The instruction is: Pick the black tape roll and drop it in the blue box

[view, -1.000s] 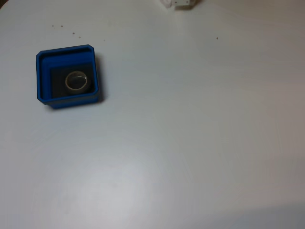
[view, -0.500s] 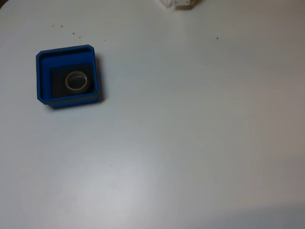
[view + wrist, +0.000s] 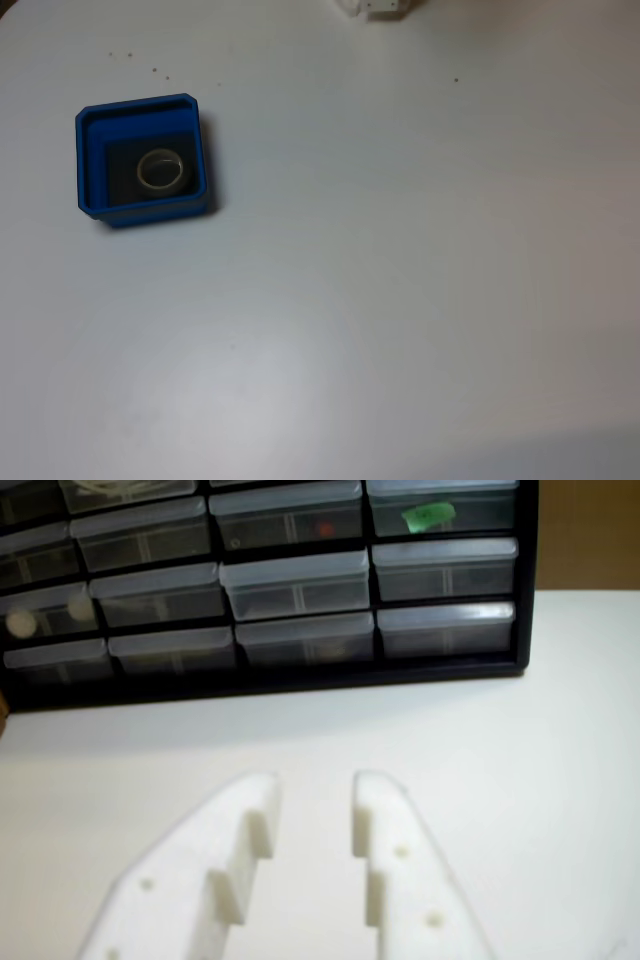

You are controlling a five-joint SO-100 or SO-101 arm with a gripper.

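Item: black tape roll, lying inside blue box, upper left of the fixed view. My end effector: gaping, carrying nothing. Risk: reaching back in and dislodging the roll.

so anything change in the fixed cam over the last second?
Nothing visibly changed. The black tape roll still lies flat inside the blue box, at the left of the white table in the fixed view. In the wrist view the gripper is open and holds nothing.
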